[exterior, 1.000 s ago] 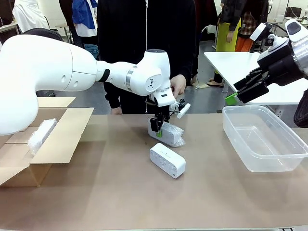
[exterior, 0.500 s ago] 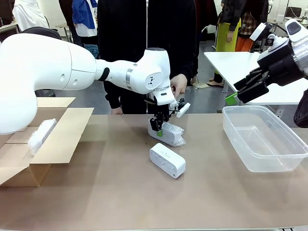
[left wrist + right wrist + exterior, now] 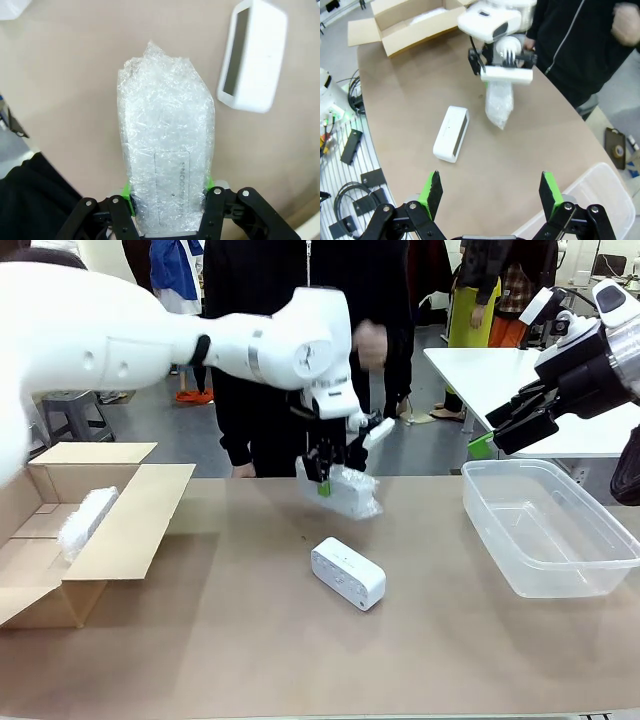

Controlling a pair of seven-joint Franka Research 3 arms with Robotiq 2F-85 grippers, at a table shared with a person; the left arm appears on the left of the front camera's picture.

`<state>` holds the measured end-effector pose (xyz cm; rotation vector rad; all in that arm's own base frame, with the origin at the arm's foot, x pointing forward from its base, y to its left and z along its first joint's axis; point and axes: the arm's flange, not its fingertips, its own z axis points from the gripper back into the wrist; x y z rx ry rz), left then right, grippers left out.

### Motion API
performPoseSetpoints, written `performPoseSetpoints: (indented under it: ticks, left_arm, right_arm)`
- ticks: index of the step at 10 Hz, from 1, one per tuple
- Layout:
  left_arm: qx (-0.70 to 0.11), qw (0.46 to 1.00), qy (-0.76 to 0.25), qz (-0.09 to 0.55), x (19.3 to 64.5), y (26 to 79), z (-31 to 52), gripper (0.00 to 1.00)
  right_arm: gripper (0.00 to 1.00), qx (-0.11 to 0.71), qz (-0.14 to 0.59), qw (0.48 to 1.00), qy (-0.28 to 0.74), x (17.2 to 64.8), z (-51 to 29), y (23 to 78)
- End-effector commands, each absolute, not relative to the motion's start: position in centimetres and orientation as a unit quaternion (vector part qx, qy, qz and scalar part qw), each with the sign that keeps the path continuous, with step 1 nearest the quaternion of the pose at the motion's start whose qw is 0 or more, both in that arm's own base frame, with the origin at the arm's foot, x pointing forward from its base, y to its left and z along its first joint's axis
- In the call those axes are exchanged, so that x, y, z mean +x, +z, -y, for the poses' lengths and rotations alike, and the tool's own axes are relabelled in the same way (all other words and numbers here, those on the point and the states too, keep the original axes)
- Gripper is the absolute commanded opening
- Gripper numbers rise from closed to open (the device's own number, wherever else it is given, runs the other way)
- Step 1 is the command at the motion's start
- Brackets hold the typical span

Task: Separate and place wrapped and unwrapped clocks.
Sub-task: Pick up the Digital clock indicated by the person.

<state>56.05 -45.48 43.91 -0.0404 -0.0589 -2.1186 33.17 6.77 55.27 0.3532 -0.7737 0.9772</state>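
The wrapped clock (image 3: 342, 490), in bubble wrap, hangs just above the surface (image 3: 250, 650), with the left end effector (image 3: 322, 478) clenched on one end. Print under the wrap is partly readable. The unwrapped clock (image 3: 348, 573) lies on the surface at its 6 o'clock. At 9 o'clock a cardboard box (image 3: 135, 530) holds another wrapped bundle (image 3: 88, 520). At 3 o'clock sits a clear tub (image 3: 500, 540), with the right end effector (image 3: 515, 425) released, jaws spread, above it.

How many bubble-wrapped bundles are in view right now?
2. One bundle is gripped in the left hand above the table; the other bundle lies in the cardboard box. The box may hide more.
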Motion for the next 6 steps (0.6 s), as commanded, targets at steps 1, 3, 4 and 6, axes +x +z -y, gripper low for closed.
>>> performPoseSetpoints:
  ticks: [1, 3, 4, 6]
  left_arm:
    - [-0.036, 0.486, -0.873, 0.03, 53.1, 49.8, 43.4, 0.0]
    - [-0.03, 0.505, -0.861, 0.058, 50.5, 56.1, 41.1, 0.0]
    - [-0.02, 0.513, -0.855, 0.074, 49.1, 58.0, 40.2, 0.0]
    - [-0.012, 0.521, -0.849, 0.084, 47.8, 59.3, 39.4, 0.0]
  right_arm:
    - [1.0, 0.173, 0.359, 0.795, 0.458, 33.3, -6.7, 55.1]
    - [1.0, 0.173, 0.359, 0.795, 0.458, 33.3, -6.7, 55.1]
    - [1.0, 0.173, 0.359, 0.795, 0.458, 33.3, -6.7, 55.1]
    - [1.0, 0.173, 0.359, 0.795, 0.458, 33.3, -6.7, 55.1]
